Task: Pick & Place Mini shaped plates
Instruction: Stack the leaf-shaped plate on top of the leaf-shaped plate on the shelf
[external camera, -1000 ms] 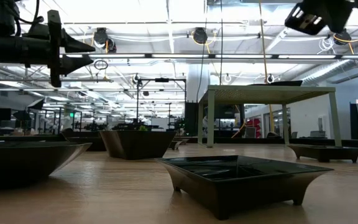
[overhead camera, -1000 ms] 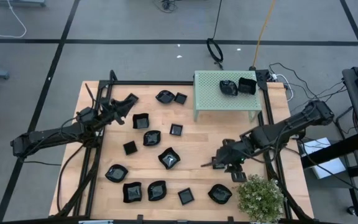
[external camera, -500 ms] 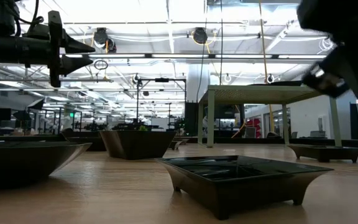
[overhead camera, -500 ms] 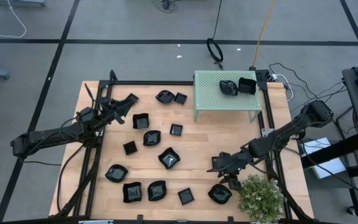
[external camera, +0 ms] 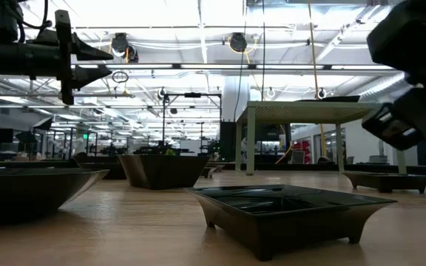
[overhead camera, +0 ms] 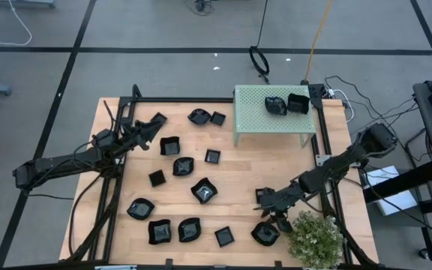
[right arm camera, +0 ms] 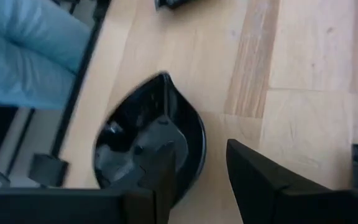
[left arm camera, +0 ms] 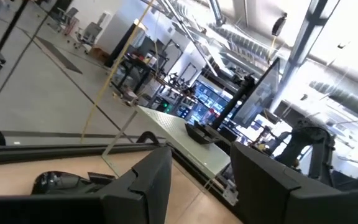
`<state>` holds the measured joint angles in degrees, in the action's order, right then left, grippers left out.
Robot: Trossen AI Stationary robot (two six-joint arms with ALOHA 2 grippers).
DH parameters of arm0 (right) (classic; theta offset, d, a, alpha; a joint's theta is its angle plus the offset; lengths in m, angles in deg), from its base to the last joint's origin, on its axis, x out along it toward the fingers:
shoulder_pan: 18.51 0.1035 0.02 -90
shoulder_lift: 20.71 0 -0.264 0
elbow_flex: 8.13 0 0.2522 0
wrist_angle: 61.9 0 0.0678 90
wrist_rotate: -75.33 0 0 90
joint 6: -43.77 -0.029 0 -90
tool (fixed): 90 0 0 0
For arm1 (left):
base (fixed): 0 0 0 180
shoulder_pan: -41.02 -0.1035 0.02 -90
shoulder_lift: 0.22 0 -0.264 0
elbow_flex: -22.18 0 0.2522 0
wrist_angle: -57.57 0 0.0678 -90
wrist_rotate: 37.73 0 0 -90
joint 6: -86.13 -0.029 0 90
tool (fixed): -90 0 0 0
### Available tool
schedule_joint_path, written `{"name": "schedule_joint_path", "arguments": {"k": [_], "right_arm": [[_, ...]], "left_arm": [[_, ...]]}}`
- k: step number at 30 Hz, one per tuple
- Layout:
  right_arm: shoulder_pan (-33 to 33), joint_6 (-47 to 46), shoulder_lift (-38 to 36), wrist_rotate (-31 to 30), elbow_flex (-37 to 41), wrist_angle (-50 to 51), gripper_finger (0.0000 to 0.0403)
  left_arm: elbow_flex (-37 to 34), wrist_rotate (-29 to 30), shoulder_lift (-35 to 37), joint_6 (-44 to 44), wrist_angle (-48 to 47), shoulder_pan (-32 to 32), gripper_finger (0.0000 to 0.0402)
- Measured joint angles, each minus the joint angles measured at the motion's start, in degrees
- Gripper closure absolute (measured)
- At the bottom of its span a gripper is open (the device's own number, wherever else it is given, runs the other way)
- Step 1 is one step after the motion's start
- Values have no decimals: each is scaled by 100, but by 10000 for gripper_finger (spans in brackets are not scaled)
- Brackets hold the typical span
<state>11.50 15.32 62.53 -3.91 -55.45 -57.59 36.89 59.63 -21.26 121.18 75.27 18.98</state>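
Many small glossy black plates lie flat on the wooden table (overhead camera: 235,180), some square, some rounded. Two more sit on the pale green perforated box (overhead camera: 257,101). My right gripper (overhead camera: 268,214) is open and hangs over the rounded plate (overhead camera: 265,234) near the table's near right corner. In the right wrist view one finger (right arm camera: 160,165) stands over the bowl of this plate (right arm camera: 129,134), and the other finger (right arm camera: 253,177) stands outside its rim. My left gripper (overhead camera: 156,120) waits open, raised over the far left of the table. My right gripper straddles the rim (right arm camera: 197,146) of the rounded plate from above, one finger over the inside and one over the wood outside. Whether either finger touches the plate, I cannot tell. The plate lies flat on the table.
A potted green plant (overhead camera: 313,238) stands close beside the right gripper at the near right corner. A small square plate (overhead camera: 263,195) lies just beyond the gripper. Other plates (overhead camera: 204,190) spread across the table's middle and near left. Black frame rails (overhead camera: 325,150) border the table.
My right gripper has moved toward the table's near edge and come down, from beside the small square plate to above the rounded plate at the near right corner. The plates have stayed where they were.
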Motion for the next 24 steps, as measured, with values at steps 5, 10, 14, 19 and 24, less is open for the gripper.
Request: {"name": "schedule_joint_path", "arguments": {"k": [5, 10, 14, 19, 24], "right_arm": [[13, 134, 407, 12, 0, -314, 273], [13, 227, 689, 403, 0, -604, 273], [24, 236, 760, 455, 0, -660, 291], [51, 378, 757, 462, 0, -662, 366], [48, 367, 621, 462, -1, -689, 395]], "left_arm": [[0, -142, 0, 0, -1, -1, 231], [0, -143, 0, 0, 0, -2, 231], [0, -143, 0, -2, 0, -2, 231], [0, -143, 0, -18, 2, -4, 231], [0, -138, 0, -28, 2, -4, 231]]}}
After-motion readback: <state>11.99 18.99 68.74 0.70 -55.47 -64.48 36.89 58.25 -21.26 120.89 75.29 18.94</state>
